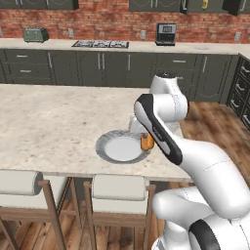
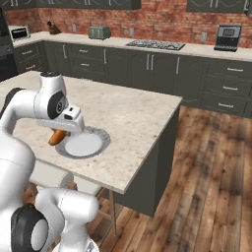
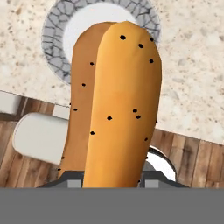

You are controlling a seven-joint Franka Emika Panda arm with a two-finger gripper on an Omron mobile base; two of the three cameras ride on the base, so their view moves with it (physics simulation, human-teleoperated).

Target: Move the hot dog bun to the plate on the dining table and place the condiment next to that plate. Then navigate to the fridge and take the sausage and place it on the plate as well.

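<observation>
- Gripping the hot dog bun [image 3: 116, 105], the gripper [image 1: 146, 142] has its jaws closed on the bun's upper end; in the hand view the bun runs lengthwise away from the camera, so it is pinched near one end and sticks out past the fingers.
- Bun shows its lengthwise split and dark specks in the hand view; it is off the surface, carried, not resting on anything.
- In the left base view the bun [image 1: 146, 141] hangs at the near right rim of the plate [image 1: 108, 138], over the edge rather than the white centre.
- In the right base view the bun [image 2: 57, 137] sits at the plate's [image 2: 97, 133] left rim, tilted, under the wrist.
- Held above the plate because the step in hand looks like the drop-off of the bun; a small shift toward the centre seems needed before release, else it could land on the ribbed rim and roll.
- Plate lies on the dining table [image 1: 49, 117], close to the near edge, by the stools [image 1: 119, 188], likely so the arm reaches it from the base side.
- Arm folds sharply over the table edge, wrist pointing down at the plate.
- Condiment and sausage steps are judged not done yet: the plate is bare.
</observation>
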